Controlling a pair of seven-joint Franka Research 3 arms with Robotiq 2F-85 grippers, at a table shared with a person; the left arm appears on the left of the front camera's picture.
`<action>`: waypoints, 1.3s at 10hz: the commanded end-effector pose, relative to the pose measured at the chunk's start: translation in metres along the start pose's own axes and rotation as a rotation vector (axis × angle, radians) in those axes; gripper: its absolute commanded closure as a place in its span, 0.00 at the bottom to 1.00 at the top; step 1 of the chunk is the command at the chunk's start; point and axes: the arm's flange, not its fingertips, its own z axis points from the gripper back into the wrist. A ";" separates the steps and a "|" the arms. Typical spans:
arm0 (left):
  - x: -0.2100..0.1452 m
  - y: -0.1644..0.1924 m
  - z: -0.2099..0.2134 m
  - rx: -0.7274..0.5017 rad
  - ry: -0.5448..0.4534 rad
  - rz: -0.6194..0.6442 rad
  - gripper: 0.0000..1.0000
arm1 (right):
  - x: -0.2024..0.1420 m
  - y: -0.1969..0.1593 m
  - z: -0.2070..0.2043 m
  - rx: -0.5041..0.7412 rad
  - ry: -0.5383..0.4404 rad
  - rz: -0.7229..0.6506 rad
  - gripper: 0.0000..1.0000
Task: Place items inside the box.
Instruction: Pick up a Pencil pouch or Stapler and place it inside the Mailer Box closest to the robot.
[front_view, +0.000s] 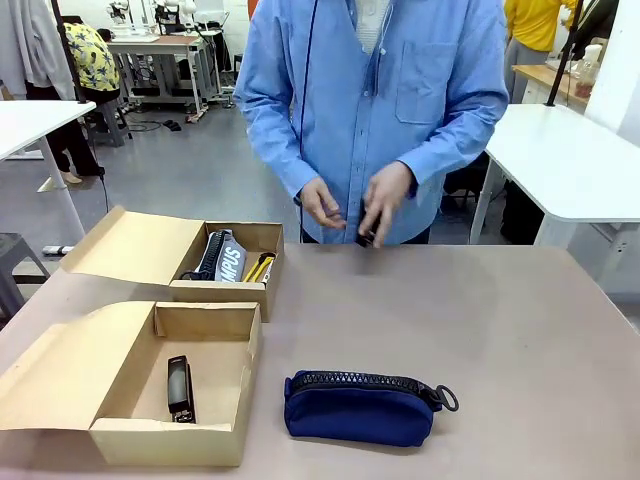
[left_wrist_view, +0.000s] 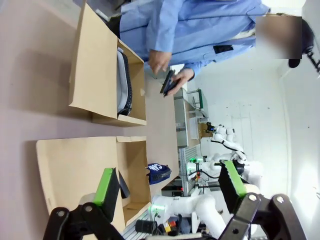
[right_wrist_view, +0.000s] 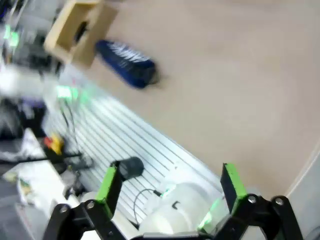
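Note:
The box (front_view: 165, 440) lies open at the near left of the table, lid flap spread to the left, a black stapler (front_view: 180, 388) on its floor. A navy blue zip pouch (front_view: 360, 405) rests on the table just right of it. At the far edge a person's hands hold a small dark thing (front_view: 365, 238). In the left wrist view my left gripper (left_wrist_view: 169, 186) is open and empty, well back from the box (left_wrist_view: 75, 170) and the pouch (left_wrist_view: 159, 172). My right gripper (right_wrist_view: 170, 182) is open and empty too, with the pouch (right_wrist_view: 125, 57) and the box (right_wrist_view: 75, 27) far off in a blurred picture.
A smaller cardboard box (front_view: 220, 295) stands behind the first one, holding a grey-and-black printed item and a yellow-and-black utility knife (front_view: 260, 267). The right half of the table (front_view: 520, 340) is bare. White tables stand beyond on both sides.

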 end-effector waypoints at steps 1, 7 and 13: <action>-0.001 -0.002 0.000 -0.018 -0.003 -0.022 0.00 | 0.045 0.059 -0.169 0.094 0.073 0.440 0.00; -0.001 -0.002 0.000 -0.018 -0.003 -0.022 0.00 | 0.124 0.146 -0.365 0.036 0.307 0.964 0.00; -0.001 -0.002 0.000 -0.018 -0.003 -0.022 0.00 | 0.128 0.146 -0.361 0.089 0.250 0.936 0.00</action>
